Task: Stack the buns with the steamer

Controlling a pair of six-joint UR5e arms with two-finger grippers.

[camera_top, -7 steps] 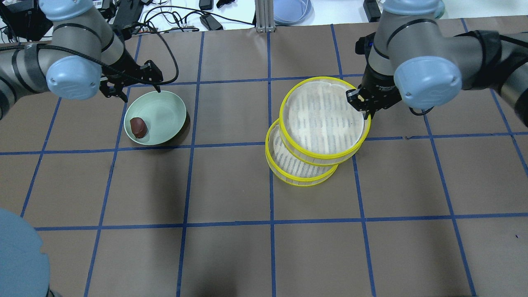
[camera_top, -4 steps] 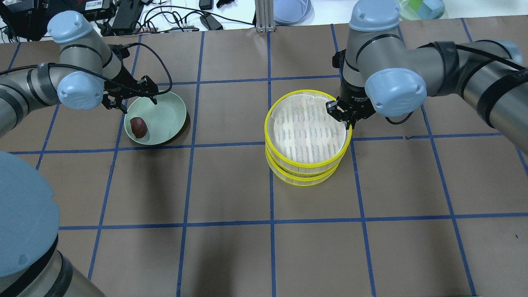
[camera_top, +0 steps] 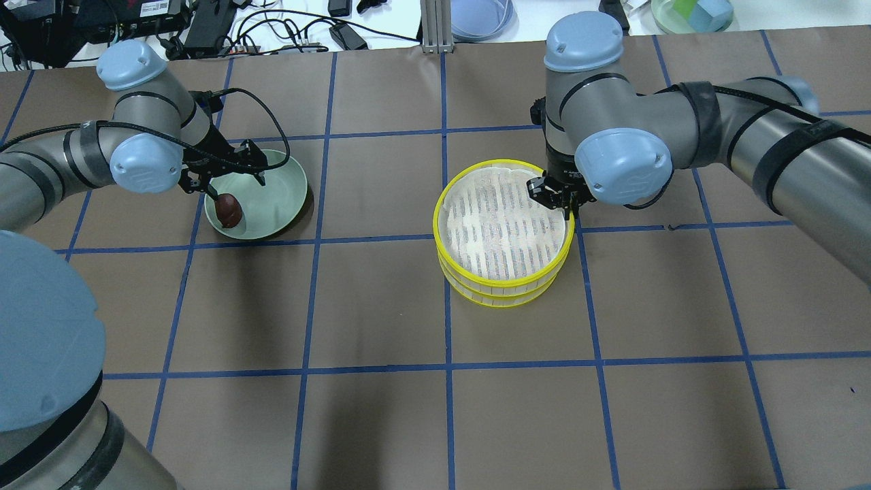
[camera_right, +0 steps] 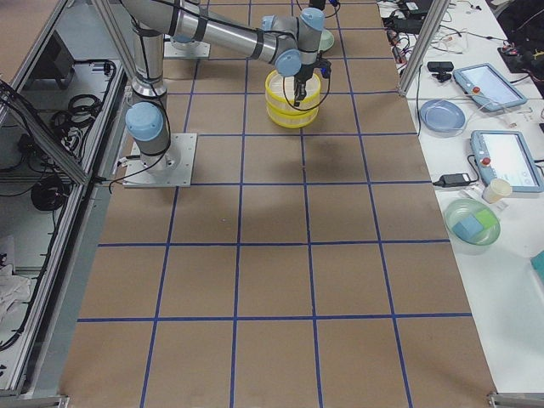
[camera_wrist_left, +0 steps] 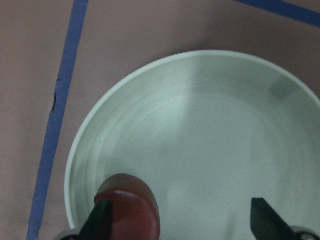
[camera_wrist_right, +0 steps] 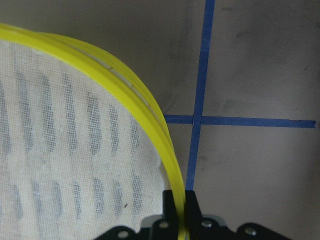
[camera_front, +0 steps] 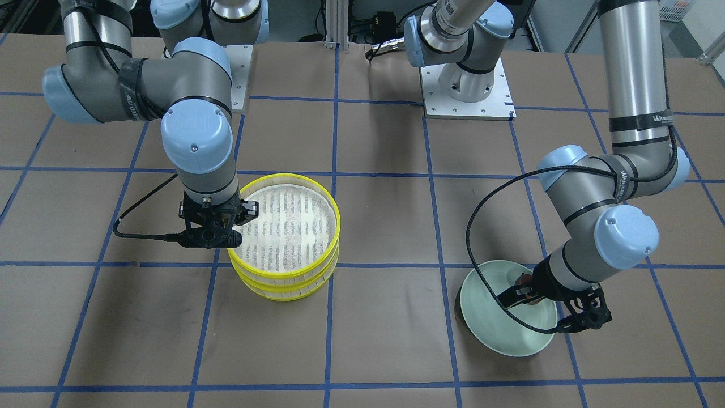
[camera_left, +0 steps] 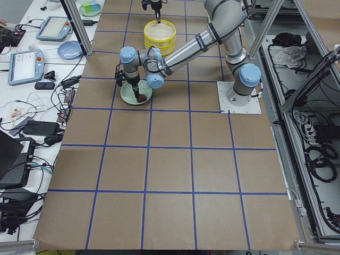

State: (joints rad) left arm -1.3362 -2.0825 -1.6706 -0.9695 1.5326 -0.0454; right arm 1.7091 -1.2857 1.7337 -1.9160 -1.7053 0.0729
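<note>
Two yellow-rimmed steamer tiers stand stacked at the table's middle right, the top tier [camera_top: 500, 221] lined up over the lower tier [camera_top: 500, 298]. My right gripper [camera_top: 554, 197] is shut on the top tier's far right rim, which shows clearly in the right wrist view [camera_wrist_right: 125, 95]. The dark reddish-brown bun [camera_top: 229, 209] lies in the pale green plate [camera_top: 275, 197] at the left. My left gripper [camera_wrist_left: 182, 220] is open and low over the plate, one finger beside the bun [camera_wrist_left: 132, 200]. The cream-white bun is not in view.
Blue tape lines grid the brown table. Behind the far edge are cables, a blue dish [camera_top: 480, 20] and a green bowl with blocks [camera_top: 691, 13]. My right arm's elbow [camera_top: 622, 167] hangs over the area right of the steamer.
My right gripper moved the top tier left and down until it lined up over the lower tier. My left gripper moved down into the plate, next to the brown bun.
</note>
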